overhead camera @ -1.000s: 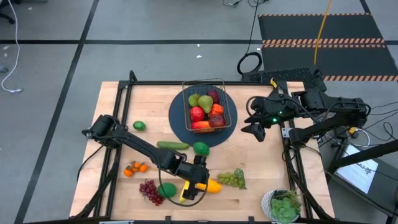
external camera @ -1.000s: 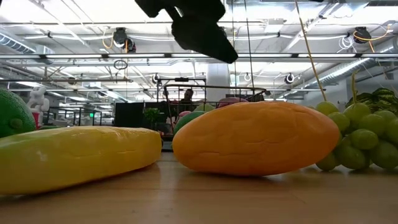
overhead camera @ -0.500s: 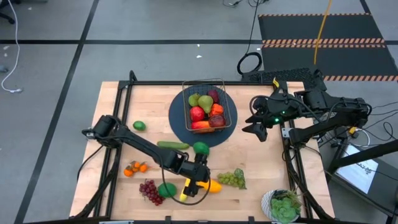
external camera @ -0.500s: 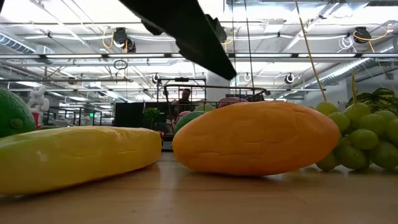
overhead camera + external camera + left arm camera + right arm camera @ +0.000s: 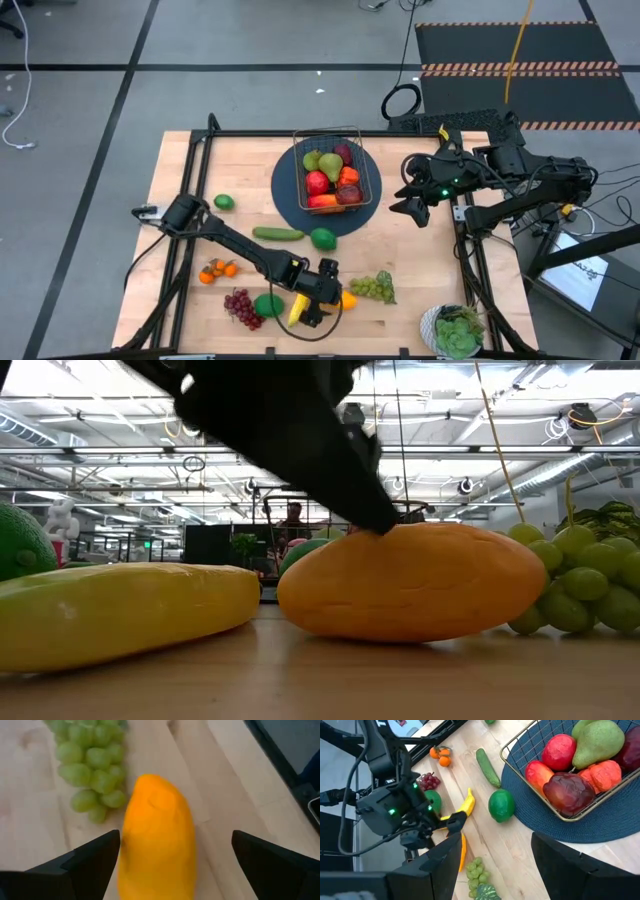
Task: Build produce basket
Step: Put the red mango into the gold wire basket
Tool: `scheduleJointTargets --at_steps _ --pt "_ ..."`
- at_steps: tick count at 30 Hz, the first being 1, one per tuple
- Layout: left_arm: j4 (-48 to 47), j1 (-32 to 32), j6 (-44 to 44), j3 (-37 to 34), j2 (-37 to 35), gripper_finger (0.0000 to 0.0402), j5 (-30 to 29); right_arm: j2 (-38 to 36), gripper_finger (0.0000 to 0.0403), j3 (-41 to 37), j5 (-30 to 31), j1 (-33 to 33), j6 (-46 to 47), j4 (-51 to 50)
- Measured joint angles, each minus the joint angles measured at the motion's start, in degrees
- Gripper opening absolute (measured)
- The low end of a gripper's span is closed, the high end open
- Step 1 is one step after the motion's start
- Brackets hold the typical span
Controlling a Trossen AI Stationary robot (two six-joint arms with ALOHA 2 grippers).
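We see the left hand (image 5: 322, 305) low over the bench (image 5: 180, 200) at about 6 o'clock, its fingers (image 5: 85, 862) spread wide on either side of the mango (image 5: 156, 840) without closing on it. In the low view one dark finger comes down to the top of the mango (image 5: 412, 582); we cannot tell whether it touches. The banana (image 5: 120, 610) lies just beside the mango, and the green grapes (image 5: 92, 767) lie just past the mango's far end.

The basket (image 5: 335, 172) sits on the round blue mat (image 5: 290, 195) at about 12 o'clock. In it we see a green pear (image 5: 597, 742), red apples (image 5: 560, 751) and other red and orange fruit.

Loose on the bench are a cucumber (image 5: 277, 234) and a lime (image 5: 323, 238) near the mat's 6 o'clock edge, a small lime (image 5: 224, 202) at about 10 o'clock, oranges (image 5: 217, 269) and purple grapes (image 5: 240, 305) at about 8 o'clock, and another green fruit (image 5: 267, 304) beside the purple grapes.

The right hand (image 5: 408, 198) hangs at about 3 o'clock, well apart from the basket; its fingers (image 5: 570, 862) stand parted and hold nothing. A potted plant (image 5: 455, 330) stands at about 5 o'clock.
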Motion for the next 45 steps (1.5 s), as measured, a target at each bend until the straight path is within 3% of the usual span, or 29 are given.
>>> scheduleJointTargets --at_steps 13,24,35,45 --pt "0.34 0.05 -0.28 -0.07 0.11 0.0317 -2.58 0.00 0.0235 0.00 -0.29 0.00 1.23 -0.31" --pt "-2.46 0.41 1.06 -0.07 0.11 0.0325 1.65 0.00 0.0235 0.00 -1.60 0.00 1.81 -0.11" --pt "-6.16 0.48 0.10 -0.02 0.00 0.0284 4.33 0.00 0.0235 0.00 -0.01 0.00 1.23 0.94" --pt "-8.24 1.87 -2.87 0.08 -0.11 0.0272 2.12 0.00 0.0235 0.00 0.50 -0.02 0.32 0.94"
